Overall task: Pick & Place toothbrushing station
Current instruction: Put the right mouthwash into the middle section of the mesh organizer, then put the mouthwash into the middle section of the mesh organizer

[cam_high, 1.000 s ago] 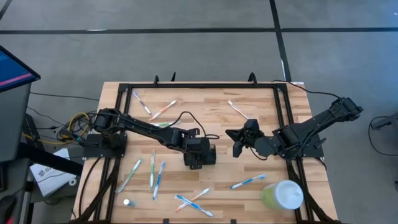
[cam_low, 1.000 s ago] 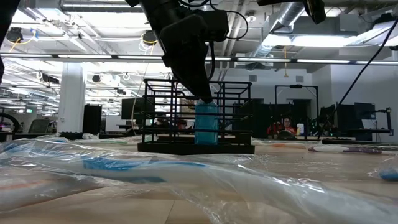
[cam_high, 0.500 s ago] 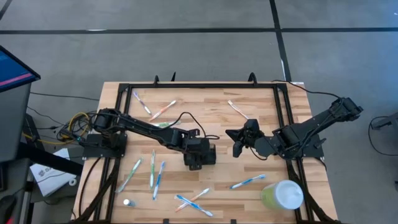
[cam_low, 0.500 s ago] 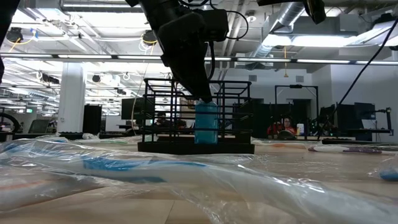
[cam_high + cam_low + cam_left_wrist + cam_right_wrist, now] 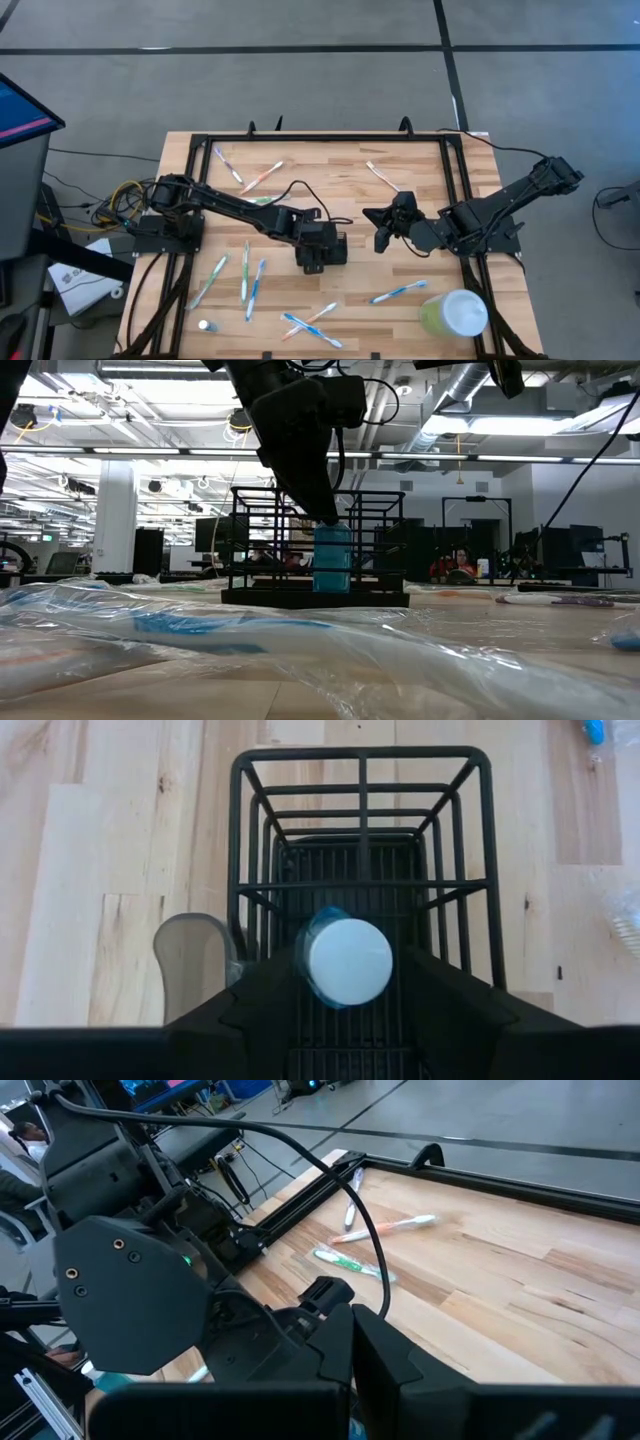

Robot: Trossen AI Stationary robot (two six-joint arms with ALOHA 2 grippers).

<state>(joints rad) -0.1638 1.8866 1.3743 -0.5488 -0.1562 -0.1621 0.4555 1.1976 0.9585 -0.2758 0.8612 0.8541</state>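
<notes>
The toothbrushing station (image 5: 322, 250) is a black wire holder standing on its base at the table's middle, also seen in the low view (image 5: 315, 550) and the left wrist view (image 5: 362, 840). A blue tube with a white cap (image 5: 345, 960) stands upright inside it (image 5: 332, 557). My left gripper (image 5: 347, 985) points down into the holder, open, one finger close on either side of the tube's cap; no touch shows. My right gripper (image 5: 382, 240) hangs shut above the table to the holder's right, with nothing in it.
Toothbrushes lie scattered about: far left (image 5: 262, 177), far middle (image 5: 381, 176), near left (image 5: 250, 275), near middle (image 5: 310, 322), near right (image 5: 398, 292). A pale green cup with a white lid (image 5: 455, 315) stands at the near right corner. Clear plastic wrap (image 5: 300, 650) fills the low view's foreground.
</notes>
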